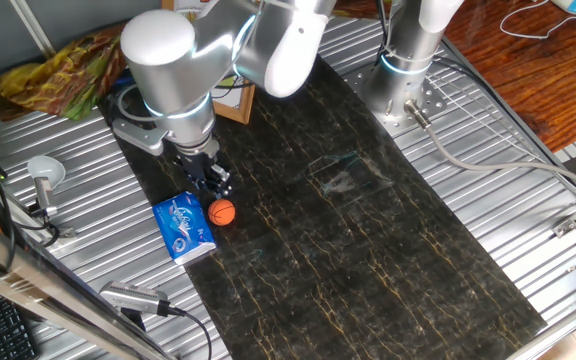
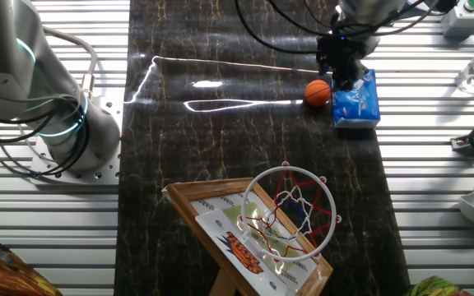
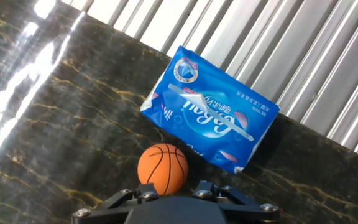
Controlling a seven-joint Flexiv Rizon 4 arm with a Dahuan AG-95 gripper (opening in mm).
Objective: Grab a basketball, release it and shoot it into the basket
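While the basketball [image 1: 223, 212] is lying ungrasped beside the blue packet [image 1: 183, 227], the gripper [image 1: 211, 184] is hovering over it, jaw spread unclear, the basket [image 2: 290, 212] waiting.

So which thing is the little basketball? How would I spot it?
Find the long dark marbled mat on the metal table. At its edge lies a blue packet, under the claw. The basketball sits beside it: small, round, orange, with dark lines.
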